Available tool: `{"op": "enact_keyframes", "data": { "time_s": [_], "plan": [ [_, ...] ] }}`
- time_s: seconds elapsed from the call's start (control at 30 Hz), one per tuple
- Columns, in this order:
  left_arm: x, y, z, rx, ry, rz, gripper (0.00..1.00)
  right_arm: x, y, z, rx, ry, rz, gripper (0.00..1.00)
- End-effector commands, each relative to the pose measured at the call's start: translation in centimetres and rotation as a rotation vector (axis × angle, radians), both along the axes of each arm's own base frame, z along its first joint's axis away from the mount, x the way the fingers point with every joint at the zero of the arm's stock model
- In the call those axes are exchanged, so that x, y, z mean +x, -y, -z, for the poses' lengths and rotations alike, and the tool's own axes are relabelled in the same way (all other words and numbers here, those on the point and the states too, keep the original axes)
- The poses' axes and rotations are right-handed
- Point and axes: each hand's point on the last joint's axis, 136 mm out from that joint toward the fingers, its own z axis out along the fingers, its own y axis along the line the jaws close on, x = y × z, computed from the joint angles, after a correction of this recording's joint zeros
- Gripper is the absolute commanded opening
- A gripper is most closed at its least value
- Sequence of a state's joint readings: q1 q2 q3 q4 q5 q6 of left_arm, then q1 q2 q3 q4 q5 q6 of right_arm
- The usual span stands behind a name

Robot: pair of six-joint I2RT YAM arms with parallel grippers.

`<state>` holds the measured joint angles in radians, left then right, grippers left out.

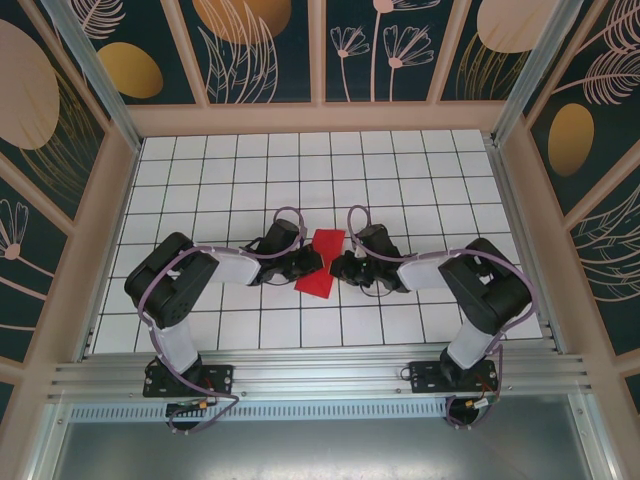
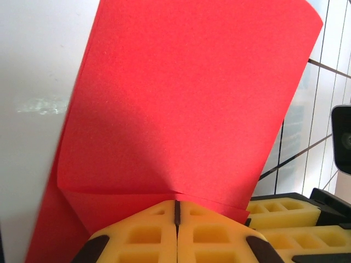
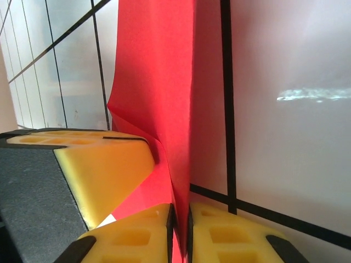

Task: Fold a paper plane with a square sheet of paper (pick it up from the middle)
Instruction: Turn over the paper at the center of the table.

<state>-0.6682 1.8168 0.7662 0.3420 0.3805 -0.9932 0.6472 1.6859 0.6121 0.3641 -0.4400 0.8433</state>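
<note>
The square sheet of paper [image 1: 320, 262] is bright red and folded over on itself, held up between both grippers at the middle of the tiled table. My left gripper [image 1: 308, 263] pinches its lower edge; in the left wrist view the yellow fingers [image 2: 148, 233] meet at the fold of the sheet [image 2: 186, 98], left gripper [image 2: 176, 204] shut. My right gripper [image 1: 341, 268] is closing on the sheet right beside the left one; the red sheet [image 3: 159, 82] runs down between the right gripper [image 3: 180, 219] pads. A paper plane shape is not in view.
The white tiled table [image 1: 300, 170] has free room behind and to both sides of the arms. Patterned walls [image 1: 60, 200] enclose it. A metal rail [image 1: 320, 378] runs along the near edge. The left gripper's yellow finger [image 3: 104, 161] sits close beside the right one.
</note>
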Motion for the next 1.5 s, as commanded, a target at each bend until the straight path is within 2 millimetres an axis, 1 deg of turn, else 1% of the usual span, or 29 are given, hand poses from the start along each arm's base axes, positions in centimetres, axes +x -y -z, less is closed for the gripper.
{"op": "enact_keyframes", "data": {
  "time_s": [0.0,0.03,0.1,0.2,0.23,0.3,0.37,0.5,0.63,0.67,0.77,0.83,0.87,0.93,1.0,1.07,1.13,1.23,1.33,1.4,1.47],
  "plan": [
    [0.2,0.0,-1.1,-0.018,0.027,-0.016,0.05,0.4,-0.7,-0.4,0.036,0.042,-0.028,0.12],
    [0.2,0.0,-1.1,-0.018,0.028,-0.018,0.05,0.5,-0.7,-0.4,0.033,0.043,-0.025,0.12],
    [0.3,-0.1,-1.6,-0.021,0.038,-0.026,0.05,0.6,-0.7,-0.7,0.035,0.051,-0.029,0.07],
    [0.6,-0.5,-2.8,-0.023,0.069,-0.053,0.07,0.8,-0.4,-1.5,0.011,0.073,-0.031,0.04],
    [0.8,-0.6,-4.0,-0.038,0.095,-0.064,0.07,0.9,-0.2,-2.0,-0.003,0.085,-0.031,0.02],
    [1.1,-1.0,-5.4,-0.04,0.132,-0.089,0.1,1.1,0.5,-3.0,-0.041,0.116,-0.027,0.01],
    [1.4,-1.8,-6.8,-0.032,0.172,-0.122,0.11,1.3,1.6,-3.8,-0.106,0.144,-0.009,0.01],
    [1.9,-4.0,-9.3,0.02,0.253,-0.204,0.13,1.8,5.4,-6.2,-0.317,0.2,0.05,0.01],
    [2.1,-6.9,-10.8,0.085,0.325,-0.303,0.15,1.7,10.9,-8.3,-0.633,0.229,0.115,0.01],
    [2.0,-7.7,-10.9,0.102,0.339,-0.332,0.15,1.5,12.5,-8.6,-0.734,0.224,0.13,0.01],
    [1.7,-9.8,-11.5,0.124,0.373,-0.412,0.16,0.7,16.4,-9.4,-1.012,0.192,0.147,0.01],
    [1.5,-10.9,-11.8,0.125,0.387,-0.458,0.17,0.3,17.5,-10.0,-1.148,0.183,0.13,0.01],
    [1.3,-11.5,-11.8,0.127,0.391,-0.479,0.17,0.2,17.5,-9.9,-1.187,0.177,0.111,0.02],
    [1.0,-12.3,-11.9,0.125,0.4,-0.514,0.17,0.1,16.9,-9.2,-1.261,0.164,0.067,0.02],
    [0.8,-13.0,-12.0,0.125,0.404,-0.543,0.18,0.0,15.2,-7.7,-1.3,0.161,0.002,0.02],
    [0.6,-13.5,-12.2,0.123,0.412,-0.561,0.18,0.0,13.1,-5.8,-1.32,0.147,-0.047,0.02],
    [0.4,-14.1,-12.5,0.124,0.419,-0.584,0.18,-0.1,10.3,-3.7,-1.316,0.137,-0.102,0.03],
    [0.1,-15.1,-13.1,0.127,0.436,-0.616,0.18,-0.3,6.4,-1.3,-1.295,0.121,-0.159,0.05],
    [-0.3,-16.1,-13.7,0.129,0.454,-0.65,0.18,-0.4,2.7,-0.1,-1.224,0.135,-0.185,0.08],
    [-0.6,-16.7,-14.0,0.126,0.466,-0.666,0.18,-0.6,0.9,0.7,-1.169,0.117,-0.196,0.1],
    [-0.8,-17.2,-14.2,0.127,0.475,-0.679,0.18,-0.7,-0.3,1.2,-1.122,0.111,-0.196,0.12]
  ]
}}
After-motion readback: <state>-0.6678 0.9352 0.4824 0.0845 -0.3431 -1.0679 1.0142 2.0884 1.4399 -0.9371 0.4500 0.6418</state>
